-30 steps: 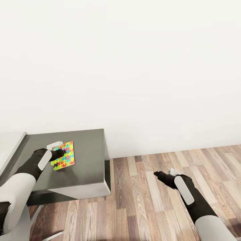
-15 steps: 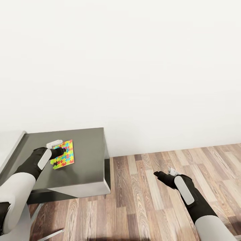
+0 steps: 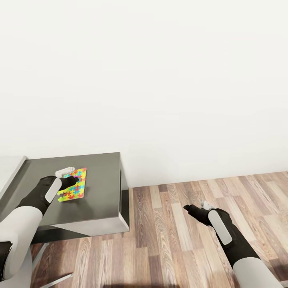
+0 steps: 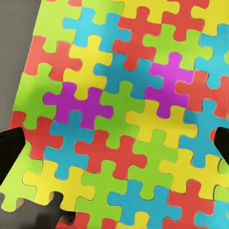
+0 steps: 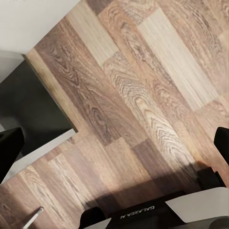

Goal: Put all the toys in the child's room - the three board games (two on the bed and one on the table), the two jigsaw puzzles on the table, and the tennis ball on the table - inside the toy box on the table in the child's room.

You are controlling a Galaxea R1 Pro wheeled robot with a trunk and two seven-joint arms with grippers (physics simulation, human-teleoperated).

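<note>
White wall takes up most of the head view, with a wood-plank floor (image 3: pixel 180 236) laid across the lower right. At the far left a dark grey bench (image 3: pixel 100 188) is seen against the wall, a strip of paler surface showing just beyond its left edge.

On the bench, near the middle of its top, one jigsaw puzzle (image 3: pixel 73 185) is laid flat: a thin panel of red, yellow, green, blue and purple interlocking pieces. The left gripper (image 3: pixel 71 182) is placed directly over it. In the left wrist view the puzzle (image 4: pixel 124 114) is seen very close, and two dark tips of the fingers (image 4: pixel 10 145) are spread wide at either edge of it. Whether the tips are touching the panel cannot be told from these pictures; it appears not yet to be gripped.

Further right, the right gripper (image 3: pixel 188 207) is held out over bare floor, well apart from the bench. In the right wrist view its fingers (image 5: pixel 9 143) are spread, with nothing between them.

The task is judged to be unfinished: this puzzle has yet to be picked up and carried to the toy box. How the other toys stand cannot be judged from these views.
</note>
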